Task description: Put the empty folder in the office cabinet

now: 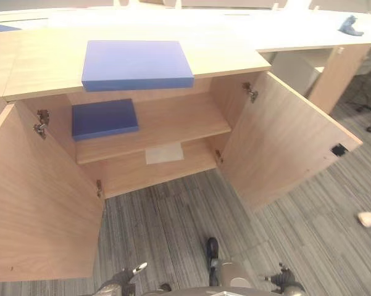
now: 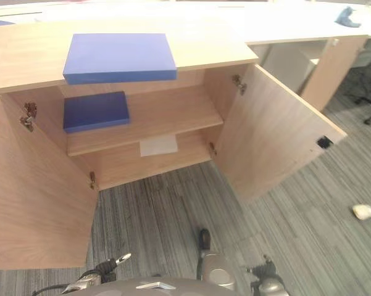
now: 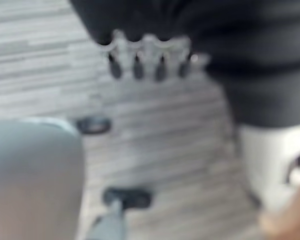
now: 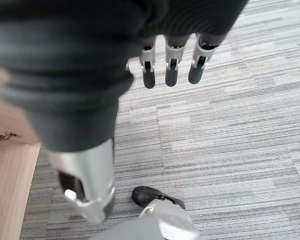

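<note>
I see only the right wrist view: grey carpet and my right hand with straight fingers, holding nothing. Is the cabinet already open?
Observer: Yes, both doors of the cabinet stand wide open.
Operator: Where is the folder? In the left hand?
Observer: No. A blue folder lies flat on the cabinet's top, and the left hand hangs open over the carpet.
Operator: Is the upper shelf free?
Observer: Not fully. A second blue folder lies at the shelf's left end, and the right part is bare.
</note>
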Available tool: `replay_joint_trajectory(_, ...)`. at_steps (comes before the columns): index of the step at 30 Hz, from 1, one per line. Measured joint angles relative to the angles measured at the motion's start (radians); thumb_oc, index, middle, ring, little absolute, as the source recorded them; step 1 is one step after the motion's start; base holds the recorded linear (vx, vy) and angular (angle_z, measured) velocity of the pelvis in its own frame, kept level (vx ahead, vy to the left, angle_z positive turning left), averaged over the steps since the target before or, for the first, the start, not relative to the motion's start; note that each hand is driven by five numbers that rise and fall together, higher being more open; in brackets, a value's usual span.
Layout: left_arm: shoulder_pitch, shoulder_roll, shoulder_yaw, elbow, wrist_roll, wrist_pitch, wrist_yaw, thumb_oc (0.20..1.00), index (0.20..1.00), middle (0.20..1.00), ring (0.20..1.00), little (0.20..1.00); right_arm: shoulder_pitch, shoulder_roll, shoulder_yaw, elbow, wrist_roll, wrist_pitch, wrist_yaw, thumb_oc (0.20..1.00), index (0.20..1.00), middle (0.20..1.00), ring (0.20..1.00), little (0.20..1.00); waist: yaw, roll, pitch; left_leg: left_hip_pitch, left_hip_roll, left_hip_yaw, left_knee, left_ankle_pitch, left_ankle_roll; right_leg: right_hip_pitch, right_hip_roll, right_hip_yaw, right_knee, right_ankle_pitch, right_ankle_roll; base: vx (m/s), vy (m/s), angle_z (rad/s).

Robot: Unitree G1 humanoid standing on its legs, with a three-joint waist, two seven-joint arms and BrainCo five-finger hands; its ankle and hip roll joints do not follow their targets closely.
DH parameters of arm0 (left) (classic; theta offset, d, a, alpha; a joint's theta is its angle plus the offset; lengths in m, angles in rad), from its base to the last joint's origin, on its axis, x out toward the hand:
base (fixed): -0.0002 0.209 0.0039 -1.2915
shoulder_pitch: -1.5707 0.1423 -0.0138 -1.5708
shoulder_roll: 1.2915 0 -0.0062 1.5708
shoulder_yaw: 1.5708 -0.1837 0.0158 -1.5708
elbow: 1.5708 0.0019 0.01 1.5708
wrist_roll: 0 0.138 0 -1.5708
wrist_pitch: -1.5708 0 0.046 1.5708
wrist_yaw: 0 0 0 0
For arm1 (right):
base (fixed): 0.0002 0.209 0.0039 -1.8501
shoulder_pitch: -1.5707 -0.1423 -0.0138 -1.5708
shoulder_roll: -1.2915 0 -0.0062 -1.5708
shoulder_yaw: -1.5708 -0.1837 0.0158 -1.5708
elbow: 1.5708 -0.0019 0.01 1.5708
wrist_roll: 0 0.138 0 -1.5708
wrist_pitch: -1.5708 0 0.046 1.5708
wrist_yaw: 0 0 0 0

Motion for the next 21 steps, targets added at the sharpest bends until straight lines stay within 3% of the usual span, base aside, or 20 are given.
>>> replay_joint_trajectory(1, 0.0, -0.006, 0.005, 0.008, 0.0, 0.007, -0.01, 1.0, 1.0, 1.0, 1.0, 1.0, -0.001, -0.008, -0.001, -0.001, 0.0, 0.004, 0.003, 1.0, 1.0, 1.0, 1.0, 1.0, 0.001, 0.028, -0.004, 0.01, 0.021, -0.008, 0.013, 0.0, -0.014, 0.047, 0.022, -0.014, -0.057, 0.041, -0.036, 0.16, -0.191, 0.37)
replay_joint_trajectory(4, 0.015, -0.007, 0.017, 0.007, 0.0, 0.005, -0.032, 1.0, 1.0, 1.0, 1.0, 1.0, -0.018, -0.058, 0.0, -0.014, 0.0, -0.005, 0.029, 1.0, 1.0, 1.0, 1.0, 1.0, 0.028, 0.06, -0.029, -0.079, 0.05, 0.037, 0.185, -0.016, -0.043, 0.072, 0.031, -0.033, -0.062, 0.017, -0.086, 0.14, -0.187, 0.14)
replay_joint_trajectory(6, 0.032, -0.006, 0.022, 0.007, 0.007, -0.003, -0.028, 1.0, 1.0, 1.0, 1.0, 1.0, -0.038, -0.083, 0.001, -0.015, 0.001, -0.015, 0.052, 1.0, 1.0, 1.0, 1.0, 1.0, 0.028, 0.081, -0.039, -0.113, 0.087, 0.058, 0.195, -0.004, -0.054, 0.093, 0.042, -0.063, -0.062, -0.009, -0.114, 0.11, -0.168, 0.31)
replay_joint_trajectory(8, 0.038, -0.006, 0.025, 0.008, 0.032, -0.006, -0.023, 1.0, 1.0, 1.0, 1.0, 1.0, -0.061, -0.083, 0.004, -0.021, 0.004, -0.03, 0.062, 1.0, 1.0, 1.0, 1.0, 1.0, 0.032, 0.08, -0.036, -0.184, 0.12, 0.051, 0.268, 0.026, -0.074, 0.097, 0.053, -0.085, -0.063, -0.027, -0.133, 0.09, -0.098, 0.31)
replay_joint_trajectory(10, 0.037, -0.009, 0.024, 0.009, 0.051, -0.003, -0.023, 1.0, 1.0, 1.0, 1.0, 1.0, -0.07, -0.079, 0.01, -0.047, 0.022, -0.042, 0.075, 1.0, 1.0, 1.0, 1.0, 1.0, 0.033, 0.061, -0.025, -0.262, 0.123, 0.047, 0.327, 0.025, -0.071, 0.108, 0.054, -0.109, -0.062, -0.044, -0.155, 0.1, -0.012, 0.35)
replay_joint_trajectory(13, 0.052, -0.009, 0.021, 0.008, 0.069, -0.005, -0.023, 1.0, 1.0, 1.0, 1.0, 1.0, -0.079, -0.075, 0.019, -0.054, 0.025, -0.056, 0.077, 1.0, 1.0, 1.0, 1.0, 1.0, 0.044, 0.05, -0.018, -0.283, 0.111, 0.047, 0.298, 0.028, -0.065, 0.118, 0.054, -0.111, -0.063, -0.054, -0.155, 0.12, 0.057, 0.05)
replay_joint_trajectory(14, 0.066, -0.009, 0.019, 0.003, 0.079, -0.011, -0.023, 1.0, 1.0, 1.0, 1.0, 1.0, -0.084, -0.074, 0.018, -0.056, 0.024, -0.07, 0.077, 1.0, 1.0, 1.0, 1.0, 1.0, 0.046, 0.056, -0.016, -0.276, 0.109, 0.049, 0.217, 0.042, -0.048, 0.127, 0.057, -0.115, -0.069, -0.059, -0.144, 0.14, 0.113, 0.08)
replay_joint_trajectory(17, 0.07, -0.009, 0.009, -0.007, 0.105, -0.026, -0.021, 1.0, 1.0, 1.0, 1.0, 1.0, -0.073, -0.08, 0.042, -0.071, 0.02, -0.074, 0.077, 1.0, 1.0, 1.0, 1.0, 1.0, 0.04, 0.074, -0.006, -0.231, 0.11, 0.046, 0.01, 0.126, -0.052, 0.148, 0.059, -0.126, -0.069, -0.068, -0.108, 0.21, 0.181, 0.16)
replay_joint_trajectory(20, 0.058, -0.01, -0.01, -0.034, 0.148, -0.064, 0.0, 1.0, 1.0, 1.0, 1.0, 1.0, -0.057, -0.085, 0.086, -0.105, -0.004, -0.079, 0.078, 1.0, 1.0, 1.0, 1.0, 1.0, 0.029, 0.091, 0.004, -0.215, 0.106, 0.074, -0.014, 0.21, -0.068, 0.171, 0.041, -0.138, -0.069, -0.087, -0.078, 0.15, 0.213, 0.21)
replay_joint_trajectory(21, 0.051, -0.009, -0.011, -0.04, 0.158, -0.087, 0.014, 1.0, 1.0, 1.0, 1.0, 1.0, -0.054, -0.083, 0.111, -0.124, -0.017, -0.077, 0.078, 1.0, 1.0, 1.0, 1.0, 1.0, 0.03, 0.092, 0.004, -0.208, 0.086, 0.076, -0.014, 0.21, -0.058, 0.177, 0.02, -0.136, -0.069, -0.085, -0.069, 0.1, 0.176, 0.0)
